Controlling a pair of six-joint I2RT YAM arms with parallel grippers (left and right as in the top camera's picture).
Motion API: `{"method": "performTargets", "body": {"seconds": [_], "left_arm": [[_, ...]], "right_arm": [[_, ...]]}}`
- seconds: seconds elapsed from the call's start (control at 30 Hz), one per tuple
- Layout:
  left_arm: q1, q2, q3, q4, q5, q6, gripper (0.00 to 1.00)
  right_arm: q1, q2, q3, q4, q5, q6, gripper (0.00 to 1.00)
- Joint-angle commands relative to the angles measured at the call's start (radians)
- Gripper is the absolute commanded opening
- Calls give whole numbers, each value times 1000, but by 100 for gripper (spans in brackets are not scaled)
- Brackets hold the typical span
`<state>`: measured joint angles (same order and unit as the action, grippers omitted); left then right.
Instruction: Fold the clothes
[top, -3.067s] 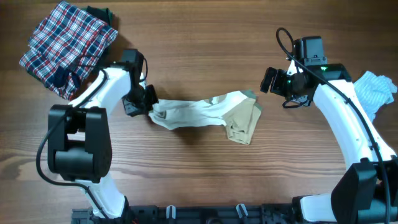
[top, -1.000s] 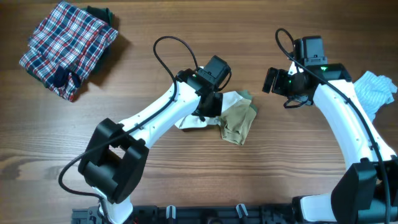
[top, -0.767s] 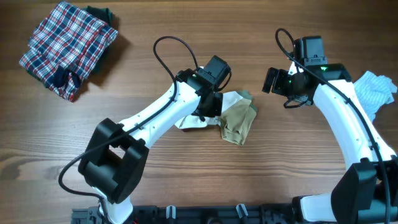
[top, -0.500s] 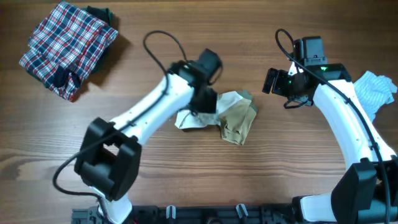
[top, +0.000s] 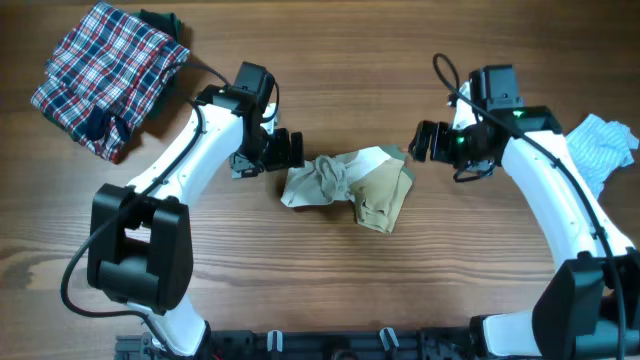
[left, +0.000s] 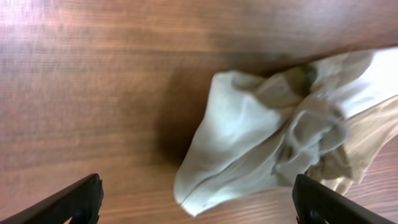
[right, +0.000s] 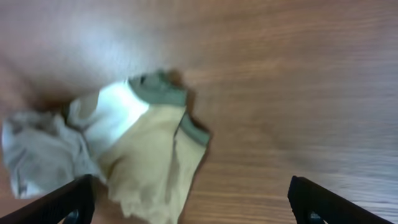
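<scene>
Rumpled cream-tan top on woodgrain table

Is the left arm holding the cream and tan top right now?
No, the left fingers stand wide open beside the cream and tan top, which lies loose on the table, gripped by nothing.

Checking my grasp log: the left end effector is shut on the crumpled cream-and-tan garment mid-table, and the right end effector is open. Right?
Not quite. The left end effector is open, not shut on the crumpled cream-and-tan garment, as the left wrist view shows. The right end effector is open, as you said.
</scene>
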<state>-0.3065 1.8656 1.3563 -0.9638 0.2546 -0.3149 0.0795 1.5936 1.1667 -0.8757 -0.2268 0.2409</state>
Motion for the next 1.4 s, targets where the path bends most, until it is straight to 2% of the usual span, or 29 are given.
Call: {"method": "performTargets", "body": {"seconds": [0.0,0.17,0.47,0.57,0.83,1.07,1.37], "left_arm": [[2,-12,-6,26,29,24,98],[2,-12,-6,30,29,24,99],[2,-12,-6,30,29,24,100],[2,-12,-6,37,29,24,100],[2,-12,-6,40,29,23,100],[2,-12,-6,41,29,24,100],[2,-12,-6,48,29,24,100]], "right_arm": [[-1,45,-61,18,-87,-27,100],[26,89,-68,29,-177,1,100],[35,142,-160,55,-228,217,100],[35,142,-224,122,-356,229,100],[35,142,-259,149,-436,235,100],[35,142,-317,114,-459,278,100],[35,142,-425,277,-443,294,98]]}}
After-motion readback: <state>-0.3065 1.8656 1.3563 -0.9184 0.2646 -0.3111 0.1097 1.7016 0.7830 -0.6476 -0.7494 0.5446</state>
